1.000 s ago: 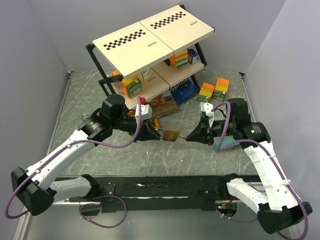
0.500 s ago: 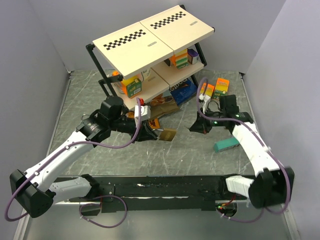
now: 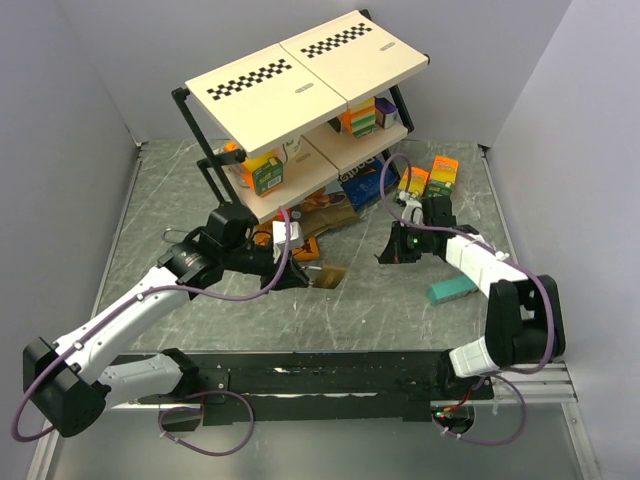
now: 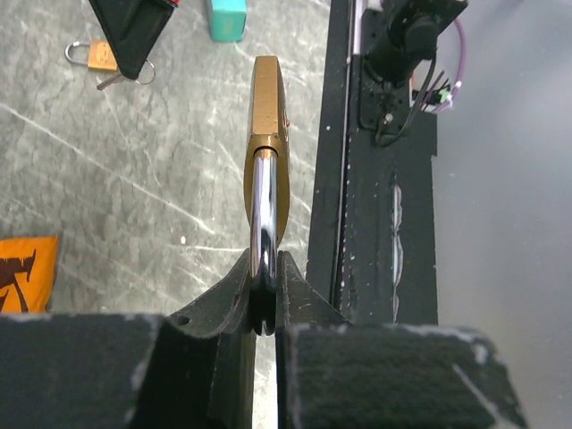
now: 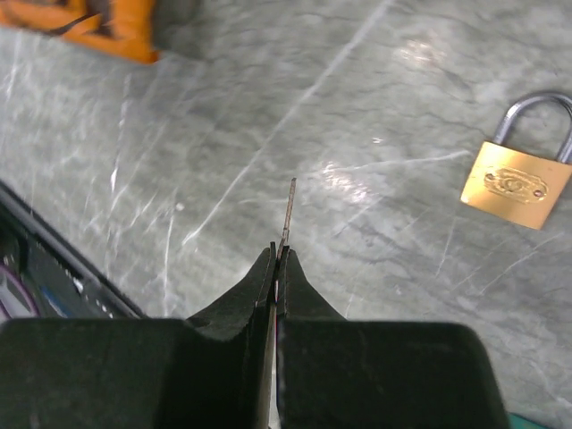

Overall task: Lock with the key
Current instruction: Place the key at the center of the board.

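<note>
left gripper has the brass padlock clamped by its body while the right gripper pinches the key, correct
Not quite. The left wrist view shows the left gripper shut on the steel shackle of the padlock, with its brass body sticking out free ahead. The right gripper does pinch the key.

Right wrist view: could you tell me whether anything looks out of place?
A second brass padlock lies on the grey marbled table near the thin metal key in the right gripper, although the left gripper clamps a brass lock by its shackle.
</note>
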`<move>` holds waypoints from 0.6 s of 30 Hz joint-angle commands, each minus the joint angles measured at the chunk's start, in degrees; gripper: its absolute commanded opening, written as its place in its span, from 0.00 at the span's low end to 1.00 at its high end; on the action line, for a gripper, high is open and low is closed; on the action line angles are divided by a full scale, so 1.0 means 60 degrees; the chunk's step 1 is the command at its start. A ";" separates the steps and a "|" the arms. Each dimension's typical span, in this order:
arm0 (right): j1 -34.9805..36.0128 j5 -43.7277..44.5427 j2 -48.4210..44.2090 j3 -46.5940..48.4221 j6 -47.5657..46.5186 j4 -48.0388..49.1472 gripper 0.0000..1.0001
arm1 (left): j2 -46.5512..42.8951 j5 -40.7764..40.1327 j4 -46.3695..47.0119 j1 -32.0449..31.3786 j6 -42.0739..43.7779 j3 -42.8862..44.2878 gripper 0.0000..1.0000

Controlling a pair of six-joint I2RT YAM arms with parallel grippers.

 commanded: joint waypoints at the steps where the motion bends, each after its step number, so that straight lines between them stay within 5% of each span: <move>1: 0.0012 0.0400 0.0604 -0.0003 0.1018 0.0576 0.00 | -0.0343 0.0196 0.0696 -0.0003 0.0405 0.0051 0.01; 18: 0.0012 0.1498 -0.0333 -0.1629 0.2426 -0.0610 0.00 | 0.0595 0.0401 0.0343 -0.0017 0.1476 -0.0022 0.01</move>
